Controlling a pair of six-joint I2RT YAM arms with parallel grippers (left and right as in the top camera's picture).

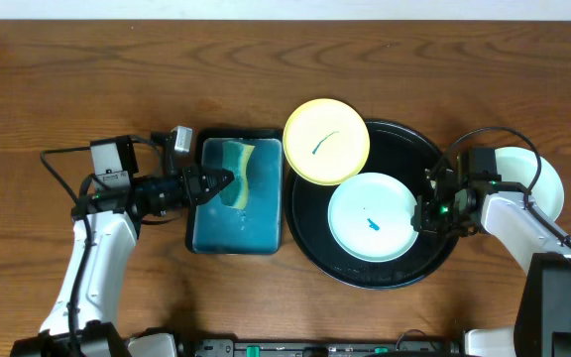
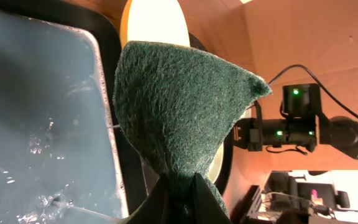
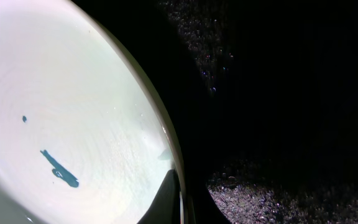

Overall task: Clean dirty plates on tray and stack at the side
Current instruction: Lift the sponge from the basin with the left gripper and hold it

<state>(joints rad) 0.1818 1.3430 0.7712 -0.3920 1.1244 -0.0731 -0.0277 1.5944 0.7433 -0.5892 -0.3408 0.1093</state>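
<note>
The smeared mint-white plate (image 1: 370, 216) lies flat in the black tray (image 1: 365, 278); it is smooth, glossy plastic, and your right hand (image 1: 426, 213) looks clenched on its right rim. Your left hand (image 1: 228, 179) grips the sponge (image 1: 242, 164), coarse green scouring face outward, over the teal dish (image 1: 216, 233). From there the plate lies to its right, beyond the tray's raised rim.

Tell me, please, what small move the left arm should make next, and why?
Probably carry the sponge right, toward the mint-white plate in the tray. The left gripper pinches the sponge above the teal dish, the right gripper seems to grip that plate's rim, and a teal smear lies on it, unwiped.
</note>
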